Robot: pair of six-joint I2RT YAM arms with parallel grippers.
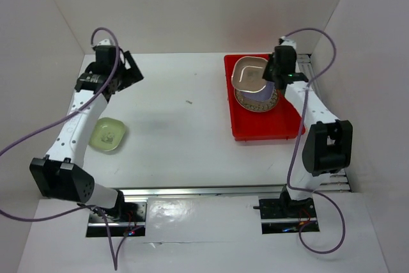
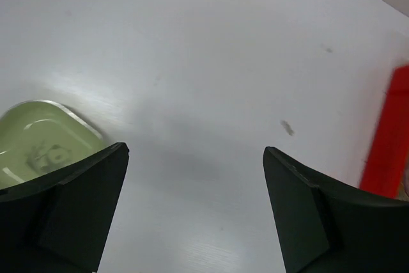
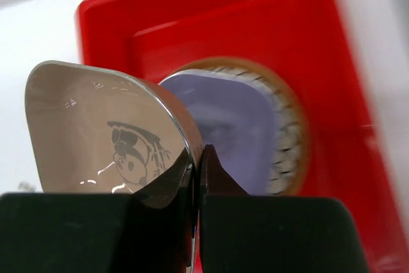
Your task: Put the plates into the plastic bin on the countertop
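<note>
Lower the beige plate [image 3: 102,132], pinched by its rim in the closed right gripper [image 3: 199,161], level onto the lavender plate [image 3: 239,129] in the plastic bin [image 3: 332,55] before releasing; the left gripper [image 2: 195,202] stands wide open, empty.

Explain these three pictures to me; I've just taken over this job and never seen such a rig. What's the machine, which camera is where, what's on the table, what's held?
Two robot arms are bolted at the near edge of a white table. The overhead view looks down from behind them; the other two pictures come from a camera on each wrist. The left hand is open and empty above the table, near a green plate lying there. The right hand is shut on the rim of a beige plate, holding it over the red bin, where a lavender plate lies on a round brown plate.
</note>
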